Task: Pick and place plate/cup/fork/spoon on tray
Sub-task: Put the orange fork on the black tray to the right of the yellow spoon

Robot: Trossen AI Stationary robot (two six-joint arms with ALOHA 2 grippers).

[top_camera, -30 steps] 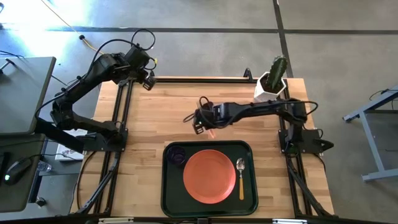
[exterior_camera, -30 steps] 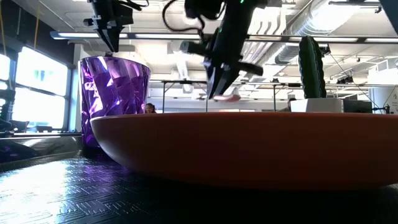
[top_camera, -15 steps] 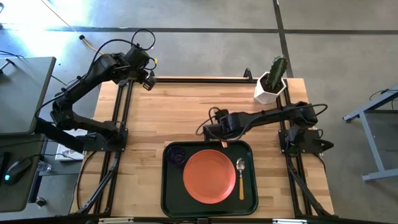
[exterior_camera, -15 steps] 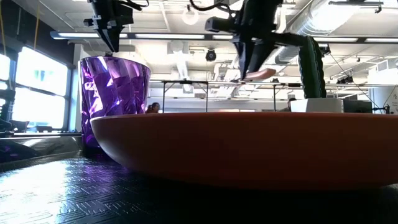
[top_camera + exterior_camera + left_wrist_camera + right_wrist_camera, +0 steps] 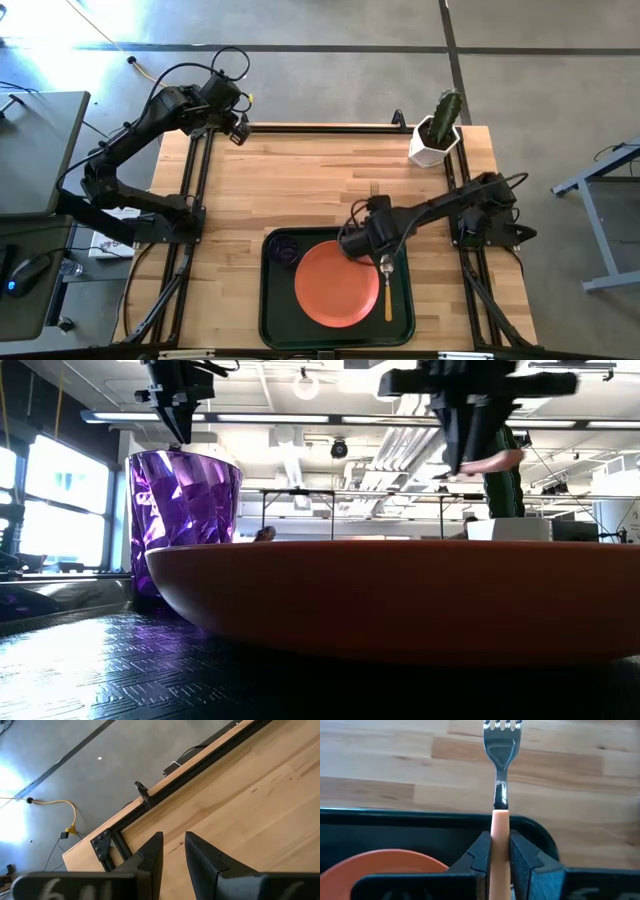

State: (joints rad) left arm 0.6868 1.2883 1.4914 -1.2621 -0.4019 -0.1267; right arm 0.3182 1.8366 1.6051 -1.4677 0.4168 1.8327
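- Right gripper (image 5: 498, 857) pinching the fork (image 5: 501, 775) by its wooden handle, jaws pressed on both sides; tines stick out ahead over bare wood past the tray rim.
- High view: right gripper (image 5: 366, 238) sits centre-right of frame, over the upper right part of the tray (image 5: 270, 310), at the plate's upper right edge.
- Low view: the fork's handle end (image 5: 492, 461) shows pale at upper right, held clear above the plate (image 5: 400, 595).
- Plate (image 5: 336, 283) lies flat in the tray's middle, lower centre of the high view.
- Cup (image 5: 285, 250) stands in the tray's upper left corner, just beside the plate; in the low view it's the purple faceted shape (image 5: 183, 505) at left.
- Spoon (image 5: 387, 285) lies along the tray's right side, bowl toward the top of the frame, just right of the plate.
- Left gripper (image 5: 172, 855) parked over the table's upper left corner in the high view (image 5: 238, 128); jaws nearly together with a narrow gap, holding nothing.
- Cactus pot (image 5: 436, 132) at the table's upper right corner, well apart from the tray.
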